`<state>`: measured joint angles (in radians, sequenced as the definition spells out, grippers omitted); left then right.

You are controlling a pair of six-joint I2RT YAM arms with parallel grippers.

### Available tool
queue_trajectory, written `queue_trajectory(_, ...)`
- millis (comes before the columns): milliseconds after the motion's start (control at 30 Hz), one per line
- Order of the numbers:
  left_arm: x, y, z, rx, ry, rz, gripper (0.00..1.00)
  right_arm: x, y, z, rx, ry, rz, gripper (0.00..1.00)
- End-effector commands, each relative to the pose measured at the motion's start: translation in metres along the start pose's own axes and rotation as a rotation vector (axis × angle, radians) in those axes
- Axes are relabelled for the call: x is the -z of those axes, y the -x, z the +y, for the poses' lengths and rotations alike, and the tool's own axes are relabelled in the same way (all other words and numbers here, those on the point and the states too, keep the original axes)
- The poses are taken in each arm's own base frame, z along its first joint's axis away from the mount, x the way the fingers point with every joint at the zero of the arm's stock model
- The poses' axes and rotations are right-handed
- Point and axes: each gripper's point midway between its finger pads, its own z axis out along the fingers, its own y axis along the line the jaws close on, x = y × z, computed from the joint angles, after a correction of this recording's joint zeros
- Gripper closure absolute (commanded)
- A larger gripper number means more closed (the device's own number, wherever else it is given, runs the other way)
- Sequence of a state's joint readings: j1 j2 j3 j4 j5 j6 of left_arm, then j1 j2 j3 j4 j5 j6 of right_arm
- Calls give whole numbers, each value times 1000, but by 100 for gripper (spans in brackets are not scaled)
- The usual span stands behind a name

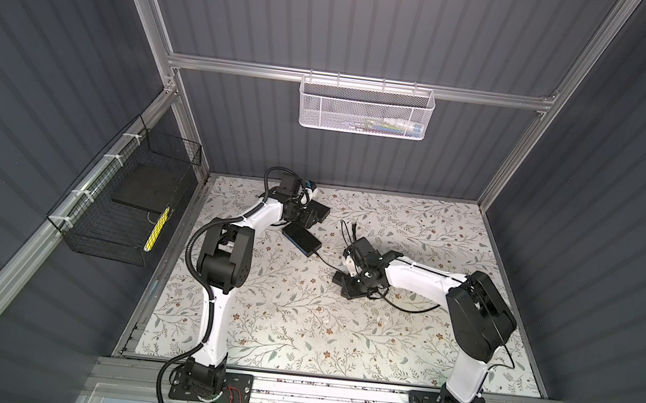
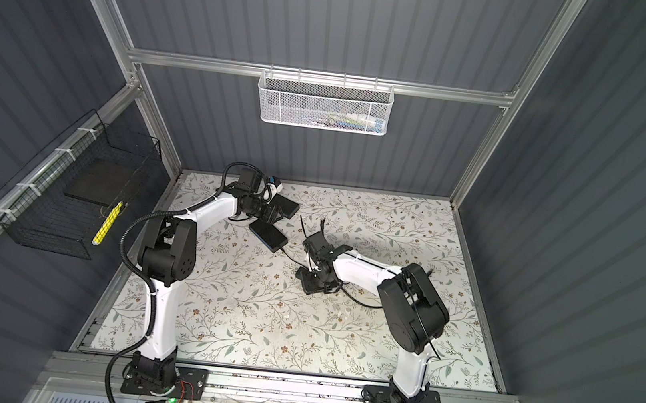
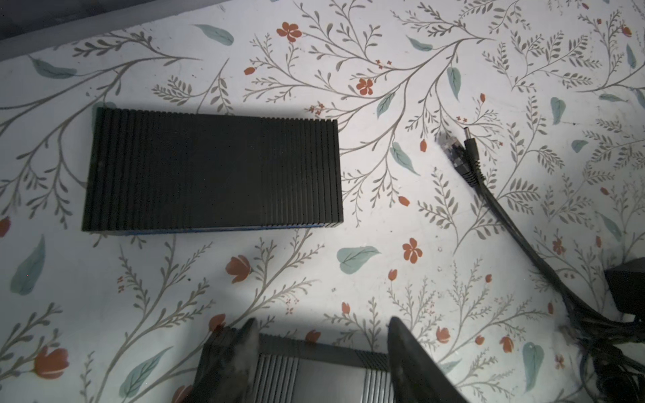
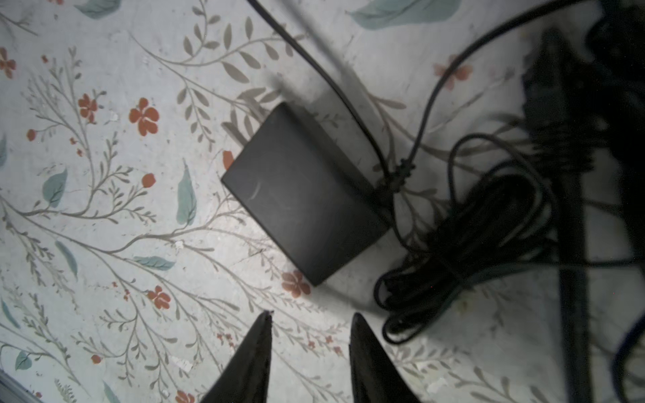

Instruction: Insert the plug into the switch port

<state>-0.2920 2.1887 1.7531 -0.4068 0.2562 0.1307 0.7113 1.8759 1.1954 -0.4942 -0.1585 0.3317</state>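
Observation:
Two flat black ribbed boxes lie at the back left of the floral mat. The near one point(image 1: 301, 242) shows a blue long side. My left gripper point(image 3: 321, 319) hangs open just above that box point(image 3: 324, 373), fingers over its top. The far box point(image 3: 213, 167) has a blue strip along its near edge. No switch port shows in any view. A black barrel plug point(image 3: 469, 143) lies beside a clear-tipped plug point(image 3: 448, 148) on the mat, right of the far box. My right gripper point(image 4: 312, 314) is open and empty, just short of a black power adapter point(image 4: 303, 195).
A coil of black cable point(image 4: 471, 244) lies beside the adapter, and a thin cable point(image 1: 328, 262) runs from it toward the near box. A white mesh basket point(image 1: 366, 109) hangs on the back rail and a black wire basket point(image 1: 124, 203) on the left wall.

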Motion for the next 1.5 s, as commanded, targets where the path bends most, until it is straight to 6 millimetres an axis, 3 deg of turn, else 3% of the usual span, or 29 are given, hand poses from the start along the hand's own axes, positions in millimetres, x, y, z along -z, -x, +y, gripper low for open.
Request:
queue_trajectory(0,-5,-6,2,-34,4,30,41,2,19,10,0,30,-42,61)
queue_trajectory(300,-27,-24,10,-44,9,93,41,-11,42,10,9,1,-57,61)
queue_trajectory(567,-36,-40,18,-31,9,147,41,-15,63,-9,19,-83,-62,61)
queue_trajectory(800,-19,-54,24,11,39,163,42,-13,93,-17,26,-99,-89,61)
queue_trajectory(1167,13,-91,41,124,88,180,43,-31,127,5,85,-1,-106,60)
queue_trajectory(1333,19,-94,39,136,90,175,43,-33,144,13,98,19,-112,61)
queue_trajectory(1467,24,-88,38,135,90,158,43,-16,147,9,117,-9,-136,60)
